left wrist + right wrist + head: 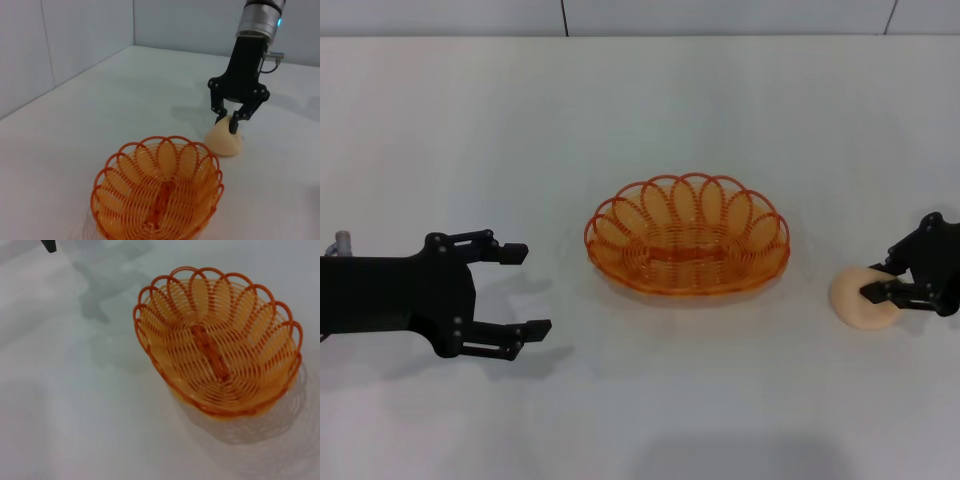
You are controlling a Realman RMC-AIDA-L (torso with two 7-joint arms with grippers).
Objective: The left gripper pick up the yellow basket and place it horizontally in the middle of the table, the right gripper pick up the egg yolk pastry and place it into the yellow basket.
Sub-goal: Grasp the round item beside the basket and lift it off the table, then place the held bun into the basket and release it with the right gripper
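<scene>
The yellow basket [687,235] stands upright and lengthwise across the middle of the table, with nothing in it; it also shows in the left wrist view [157,192] and the right wrist view [220,340]. My left gripper [525,290] is open and empty, left of the basket and apart from it. The egg yolk pastry [852,302] rests on the table right of the basket. My right gripper [872,280] is closing on the pastry's top; in the left wrist view, the right gripper [226,125] comes down on the pastry [225,142] from above.
The white table [640,420] runs back to a pale wall [640,15]. A dark tip of the left gripper's fingers [49,245] shows at the edge of the right wrist view. Bare table lies in front of the basket and behind it.
</scene>
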